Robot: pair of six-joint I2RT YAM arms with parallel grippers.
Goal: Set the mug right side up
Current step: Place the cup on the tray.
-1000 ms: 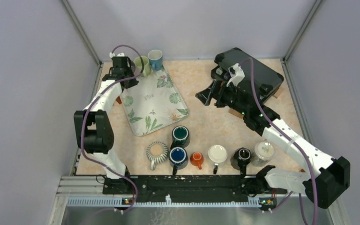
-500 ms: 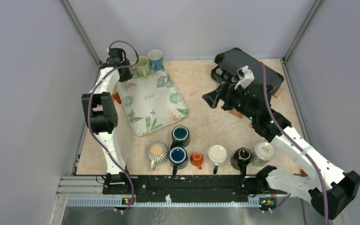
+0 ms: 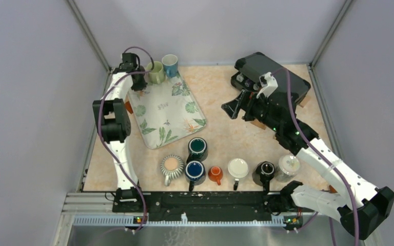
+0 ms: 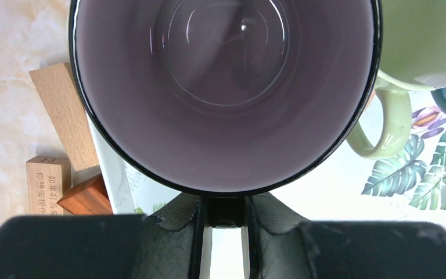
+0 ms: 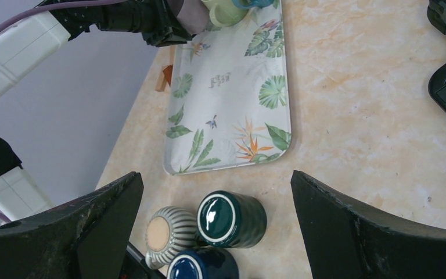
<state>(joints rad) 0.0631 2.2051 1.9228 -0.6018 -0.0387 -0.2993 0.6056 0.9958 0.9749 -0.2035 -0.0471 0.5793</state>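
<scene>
**Left arm at the tray's far corner, mug in its grip**

Since a second ago, the left arm has come down and reached deeper into the far left corner, its elbow now higher along the table's left edge. The right arm has swung a little to the right and sits where it was half a second ago.

The left gripper is nearly closed, its fingers clamped on the near side of the mug. The mug has a black rim and a pale purple inside. Its mouth faces the wrist camera and fills most of that view. It hangs at the far left corner of the tray, just beside the green mug, whose handle points toward the tray's middle. From these views I cannot tell whether the mug touches the tray. The blue mug stands just past the green one. Wooden blocks lie off the tray's left edge, below the mug in the wrist view.

The right gripper is wide open and holds nothing. It hangs over bare table between the tray and the black case. Its camera looks down at the tray and three of the near mugs: striped, teal and navy. All three stand bottom up.
</scene>
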